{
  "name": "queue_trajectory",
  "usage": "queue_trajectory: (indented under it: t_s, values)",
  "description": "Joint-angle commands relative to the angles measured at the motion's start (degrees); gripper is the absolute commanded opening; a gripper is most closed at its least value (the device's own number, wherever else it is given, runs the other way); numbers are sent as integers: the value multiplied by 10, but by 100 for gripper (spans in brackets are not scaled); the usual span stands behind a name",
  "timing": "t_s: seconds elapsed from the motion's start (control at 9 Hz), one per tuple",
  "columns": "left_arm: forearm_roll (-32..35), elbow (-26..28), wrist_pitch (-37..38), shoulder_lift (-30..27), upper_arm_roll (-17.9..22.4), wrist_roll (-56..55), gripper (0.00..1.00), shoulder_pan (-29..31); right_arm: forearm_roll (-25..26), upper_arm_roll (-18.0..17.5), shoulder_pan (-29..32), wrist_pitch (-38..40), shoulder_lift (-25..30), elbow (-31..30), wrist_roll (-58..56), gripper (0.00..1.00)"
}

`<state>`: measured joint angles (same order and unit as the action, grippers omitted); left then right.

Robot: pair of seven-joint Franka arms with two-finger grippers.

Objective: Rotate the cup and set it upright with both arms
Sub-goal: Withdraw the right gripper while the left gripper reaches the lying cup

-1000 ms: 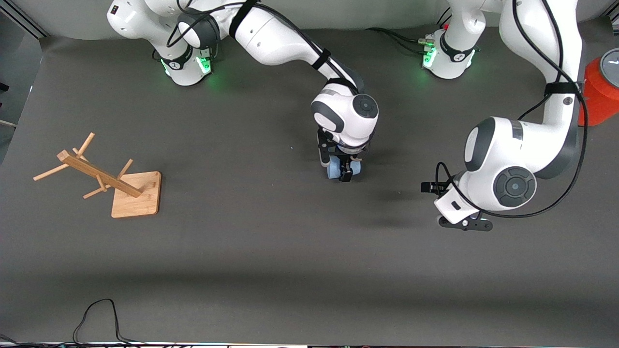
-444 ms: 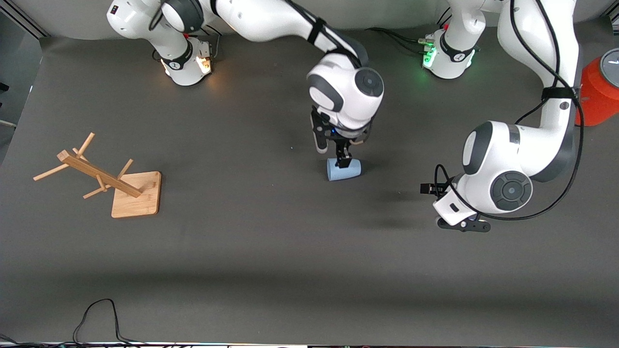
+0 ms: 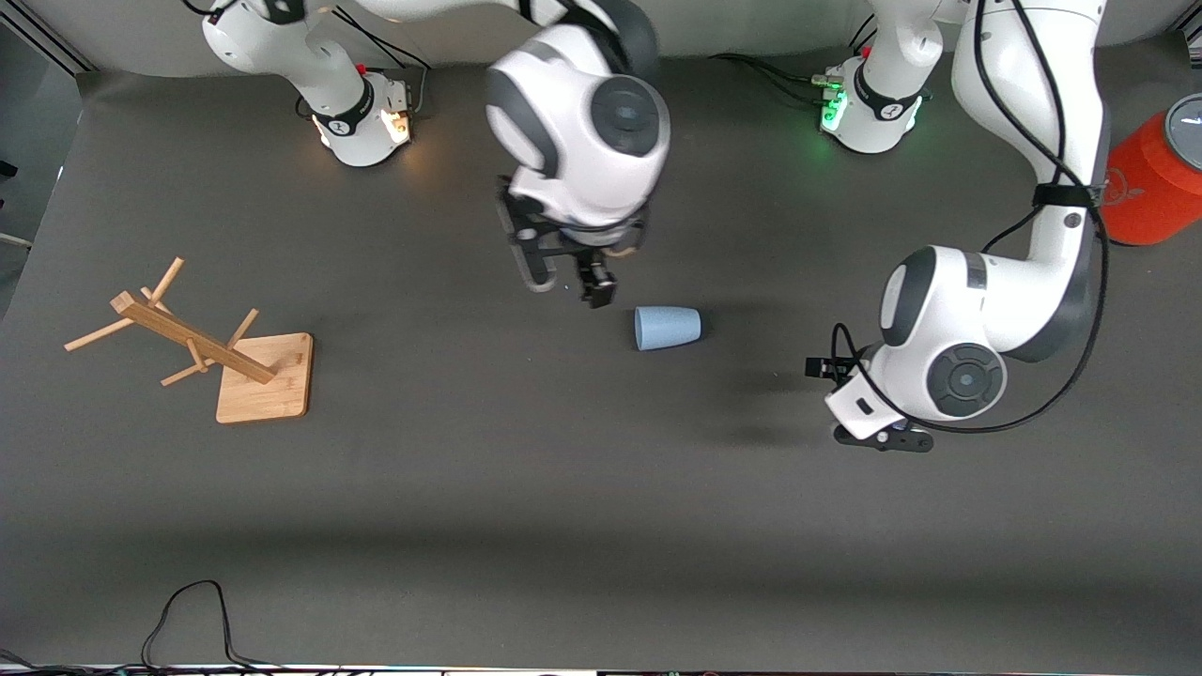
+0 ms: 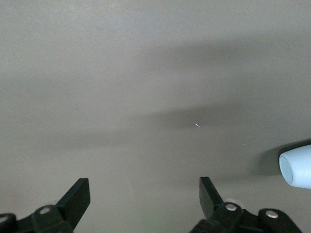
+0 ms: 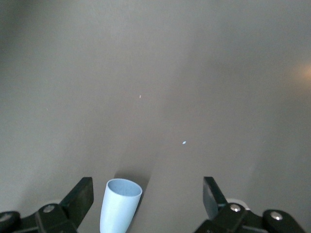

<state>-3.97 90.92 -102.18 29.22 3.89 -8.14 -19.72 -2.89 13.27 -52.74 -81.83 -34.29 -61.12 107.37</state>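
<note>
My right end effector (image 3: pixel 571 284) hangs spread and empty over the table (image 3: pixel 488 488), just beside the cup (image 3: pixel 668 328). My left end effector (image 4: pixel 143 200), also spread and empty, waits over bare table toward the left arm's end. The cup lies on its side mid-table, free of both. Being round, it could roll if one finger nudges it first. Only my right wrist view shows its open mouth (image 5: pixel 124 187); the front view shows just its flank.

Wooden rack (image 3: pixel 208 349) w/ pegs, tipped; orange canister (image 3: pixel 1153 178) at table (image 3: pixel 526 526) edge.
</note>
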Motion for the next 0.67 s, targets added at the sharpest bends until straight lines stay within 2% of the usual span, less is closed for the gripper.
queue_trajectory:
  t_s: [0.0,0.22,0.33,0.44,0.56]
  values:
    - [64,-14,-3,13,7,-94,100,-92,-12,0,53,34,83,-69,-140,100]
    - [99,-51,6,34,7,-141,100,-164,-10,1,121,71,121,-70,-274,100]
    - [138,-81,14,57,8,-180,100,-208,-10,-1,161,73,149,-89,-344,100]
    - [162,-131,48,94,8,-216,100,-245,-8,-3,200,67,185,-125,-424,100]
    - [171,-207,92,134,8,-228,100,-269,-5,-3,241,63,212,-151,-505,100]
